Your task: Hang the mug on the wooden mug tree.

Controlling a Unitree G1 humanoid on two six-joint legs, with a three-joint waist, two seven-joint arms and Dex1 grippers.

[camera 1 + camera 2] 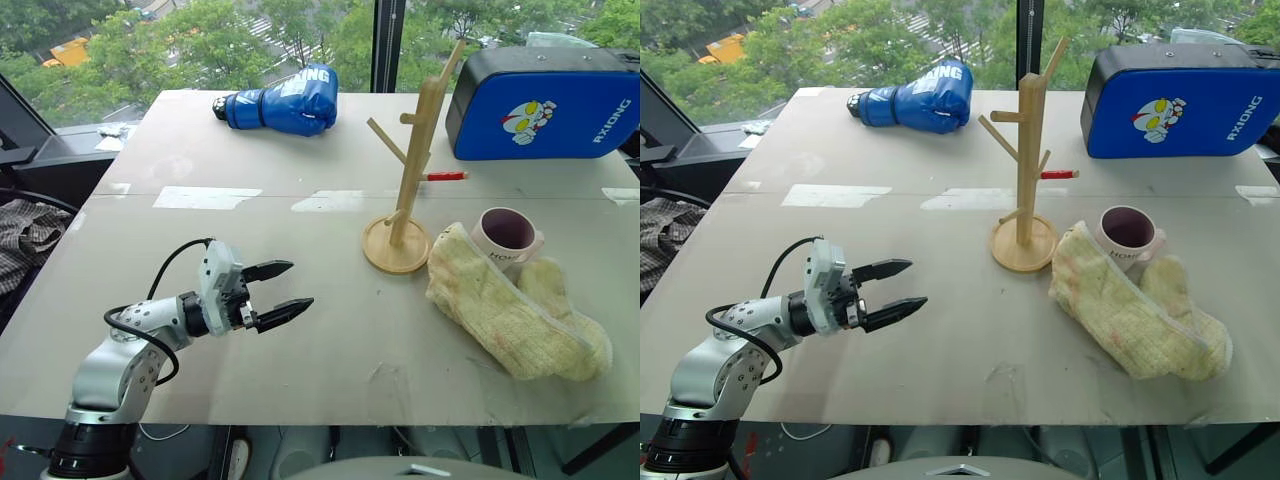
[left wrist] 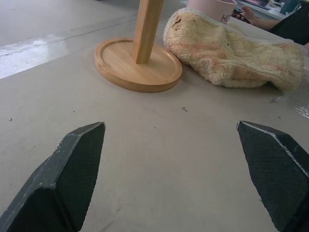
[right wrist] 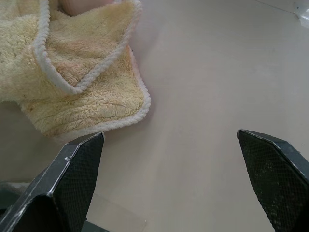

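blue boxing glove (image 1: 285, 102), blue pad (image 1: 545, 105), yellow towel (image 1: 510, 310), table (image 1: 300, 330)

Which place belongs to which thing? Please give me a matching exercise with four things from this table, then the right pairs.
Things:
1. mug
2. wooden mug tree
3. blue boxing glove
4. left gripper

Places or states:
A. far side of the table, near the window
B. open, above bare table
C. against the yellow towel, mouth tilted towards the camera
D. upright, left of the towel

Pairs: 1-C, 2-D, 3-A, 4-B
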